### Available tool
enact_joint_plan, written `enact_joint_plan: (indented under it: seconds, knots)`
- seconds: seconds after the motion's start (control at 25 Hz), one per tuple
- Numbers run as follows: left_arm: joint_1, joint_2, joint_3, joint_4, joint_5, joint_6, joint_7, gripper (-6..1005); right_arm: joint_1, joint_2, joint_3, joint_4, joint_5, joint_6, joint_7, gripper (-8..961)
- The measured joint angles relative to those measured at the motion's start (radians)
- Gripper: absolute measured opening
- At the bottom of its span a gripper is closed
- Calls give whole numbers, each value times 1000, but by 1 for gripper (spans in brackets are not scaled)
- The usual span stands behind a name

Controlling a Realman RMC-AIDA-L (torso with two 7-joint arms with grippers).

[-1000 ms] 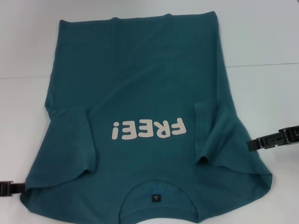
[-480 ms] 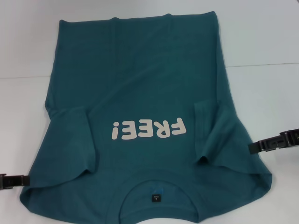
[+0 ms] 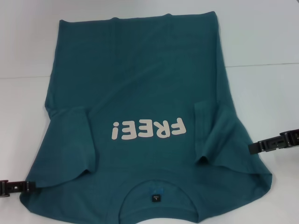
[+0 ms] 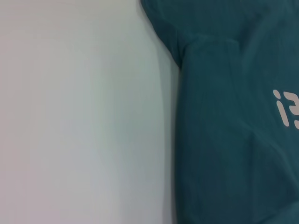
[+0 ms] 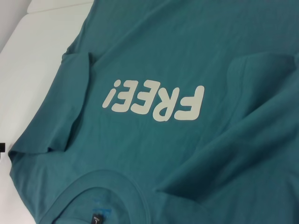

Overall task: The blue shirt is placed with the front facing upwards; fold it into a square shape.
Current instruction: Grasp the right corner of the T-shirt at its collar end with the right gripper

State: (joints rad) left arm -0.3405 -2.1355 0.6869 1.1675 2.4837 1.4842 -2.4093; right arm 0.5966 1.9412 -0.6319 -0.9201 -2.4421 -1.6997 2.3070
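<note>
From the head view we see the blue shirt (image 3: 140, 93) spread front-up on the white table (image 3: 261, 42), its collar (image 3: 156, 196) nearest the robot and its hem at the far side, so the off-white "FREE!" print (image 3: 148, 129) reads upside down. Both short sleeves are folded inward onto the body: the left sleeve (image 3: 70, 140) lies beside the exclamation mark, the right sleeve (image 3: 217, 135) beside the letter F. A small dark label (image 3: 155, 198) sits inside the neck. The left gripper (image 3: 29, 185) reaches in low from the left edge, its dark tip touching the shirt's side near the shoulder; we cannot tell whether it is released or clenched. The right gripper (image 3: 252, 147) comes in from the right, its tip at the shirt's edge beside the folded right sleeve, and here too we cannot tell its state. In the left wrist view we see bare table (image 4: 70, 116) beside the shirt's (image 4: 233, 140) edge, with the folded left sleeve (image 4: 210, 116) and the end of the print (image 4: 286, 108). In the right wrist view the shirt (image 5: 187, 46) fills nearly everything: print (image 5: 154, 101), both folded sleeves (image 5: 70, 107) (image 5: 247, 140), ribbed collar (image 5: 100, 179) and label (image 5: 96, 219).
</note>
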Motion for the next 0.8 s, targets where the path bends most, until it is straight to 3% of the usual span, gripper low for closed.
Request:
enact_joint_plan:
  seconds: [0.12,0.8]
  knots:
    - [-1,2,4,-4,0,-7,0,917,0,0,0,8,0,0,-5,818]
    - [-49,6,10,-92,2,-1,16,919,0,-2,0,12,0,-4,-8,817]
